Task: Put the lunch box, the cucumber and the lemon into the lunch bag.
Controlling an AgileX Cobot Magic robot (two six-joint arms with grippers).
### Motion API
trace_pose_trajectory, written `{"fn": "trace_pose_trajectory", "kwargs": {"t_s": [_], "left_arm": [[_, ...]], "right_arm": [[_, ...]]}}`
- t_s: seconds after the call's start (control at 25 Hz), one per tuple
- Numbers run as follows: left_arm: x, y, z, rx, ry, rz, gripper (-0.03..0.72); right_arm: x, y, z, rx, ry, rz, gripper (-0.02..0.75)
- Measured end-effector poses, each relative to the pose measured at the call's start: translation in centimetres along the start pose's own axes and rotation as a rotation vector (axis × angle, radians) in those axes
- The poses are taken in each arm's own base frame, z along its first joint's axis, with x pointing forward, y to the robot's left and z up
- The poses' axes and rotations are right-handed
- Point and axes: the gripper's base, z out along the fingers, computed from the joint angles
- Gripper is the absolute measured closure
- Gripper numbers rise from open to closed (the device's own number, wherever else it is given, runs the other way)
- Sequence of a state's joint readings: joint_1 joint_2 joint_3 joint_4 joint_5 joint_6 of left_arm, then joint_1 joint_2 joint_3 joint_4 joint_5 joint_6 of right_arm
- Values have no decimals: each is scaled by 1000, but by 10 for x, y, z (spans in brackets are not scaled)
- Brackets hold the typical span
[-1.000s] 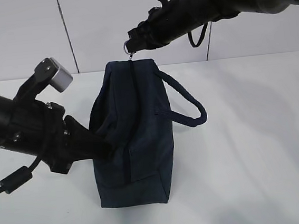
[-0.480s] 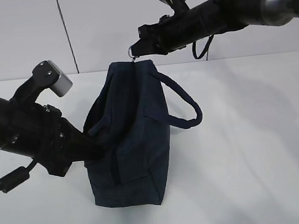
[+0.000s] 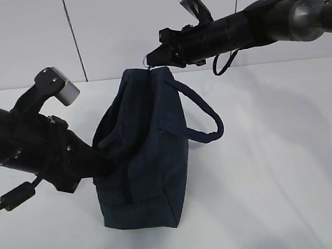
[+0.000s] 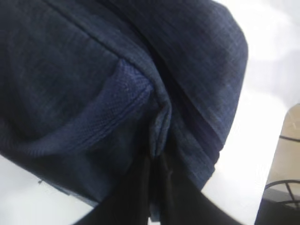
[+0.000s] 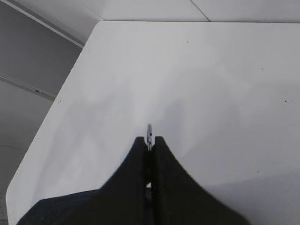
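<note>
Because the boxy dark navy fabric lunch bag is seen from outside, its contents are hidden. It stands upright on the white table, its loop handle hanging to the right. The left gripper, reaching in low, is pressed together on a fold of side fabric. The right gripper, held level above, is pinched on the metal ring pull.
</note>
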State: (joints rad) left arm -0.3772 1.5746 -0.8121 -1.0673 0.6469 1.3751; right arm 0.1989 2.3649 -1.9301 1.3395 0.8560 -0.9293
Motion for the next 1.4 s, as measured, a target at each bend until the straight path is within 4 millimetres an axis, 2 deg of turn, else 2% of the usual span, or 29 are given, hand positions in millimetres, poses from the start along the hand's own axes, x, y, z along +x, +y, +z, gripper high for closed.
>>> {"fn": "trace_pose_trajectory", "kwargs": {"t_s": [0.12,0.2,0.28,0.36,0.48,0.56,0.76,0.84,0.92,1.08,1.4], "left_arm": [[-2,0,0,5,-22,-61,678],[-3,-1,0,13,-37,-122,641],[-4,-3,-1,30,-47,-158,568],[-7,-6,-6,38,-68,-164,456],[-16,-17,-25,32,-132,-161,300],[-28,-24,-47,16,-204,-156,252],[-55,-27,-101,-83,-390,-220,228],[-68,-22,-116,-121,-436,-232,231],[-79,-14,-120,-142,-451,-250,244],[-98,5,-110,-122,-438,-299,275],[-119,40,-73,-130,-312,-357,296]], "right_arm": [[-1,0,0,-9,-12,1,730],[-1,0,0,-12,-14,-6,730],[-1,0,0,-13,-12,-20,730],[-1,0,0,-15,-13,-25,730],[-2,-2,-2,-12,-18,-26,730],[-1,-3,-2,-12,-18,-26,730],[0,-2,-2,-23,-10,-29,730],[0,-1,-2,-32,-4,-29,730],[1,0,-2,-44,5,-30,730],[2,-1,-1,-49,10,-29,730],[-1,-3,-1,-28,-20,-23,730]]}}
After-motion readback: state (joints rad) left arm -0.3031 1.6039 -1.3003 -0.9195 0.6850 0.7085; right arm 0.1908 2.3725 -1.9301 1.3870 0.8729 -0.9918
